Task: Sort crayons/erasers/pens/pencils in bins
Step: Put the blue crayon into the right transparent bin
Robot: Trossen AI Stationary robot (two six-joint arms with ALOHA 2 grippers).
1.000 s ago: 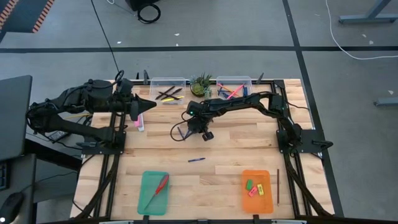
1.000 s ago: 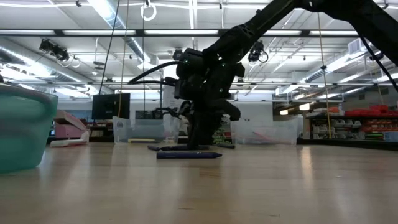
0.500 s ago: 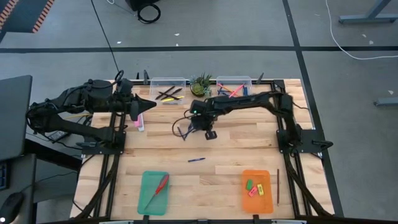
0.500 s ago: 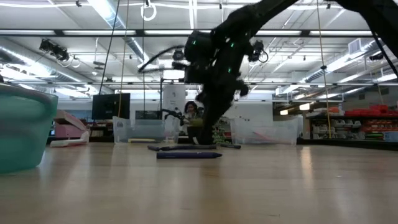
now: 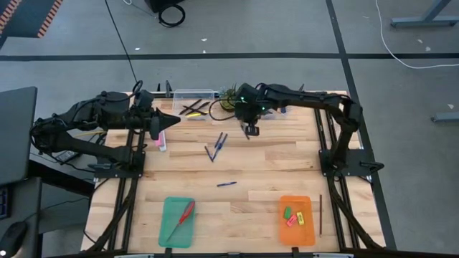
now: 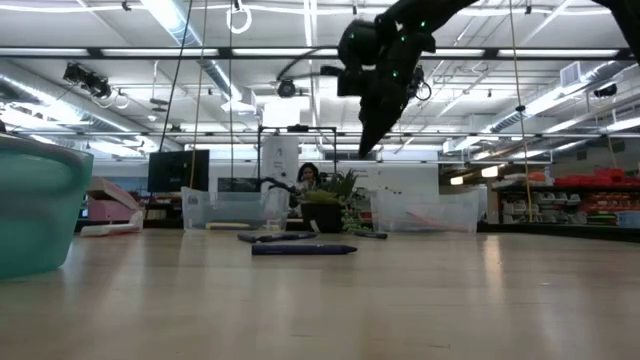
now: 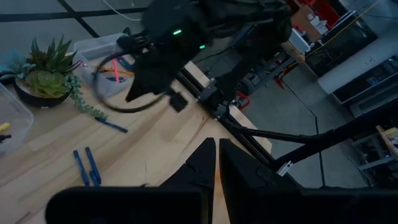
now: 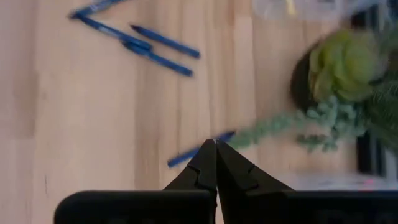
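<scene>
Blue pens (image 5: 217, 143); teal tray (image 5: 176, 223); orange tray (image 5: 296, 221); pale wooden table (image 5: 272, 165).

The high view looks straight down from well above, taking in the whole wooden table (image 5: 272, 158), both arms and the grey floor around it. The low view sits at table-top height, facing level across the boards into the room behind. The left wrist view looks across the table toward the right arm (image 7: 205, 28) and the potted plant (image 7: 46, 71). The right wrist view faces down, close to the wood. All four share that plant (image 5: 231, 97) (image 6: 325, 205) (image 8: 345, 65) and the blue pens (image 5: 216, 143) (image 7: 86, 167) (image 8: 140, 38) (image 6: 303, 249).
</scene>
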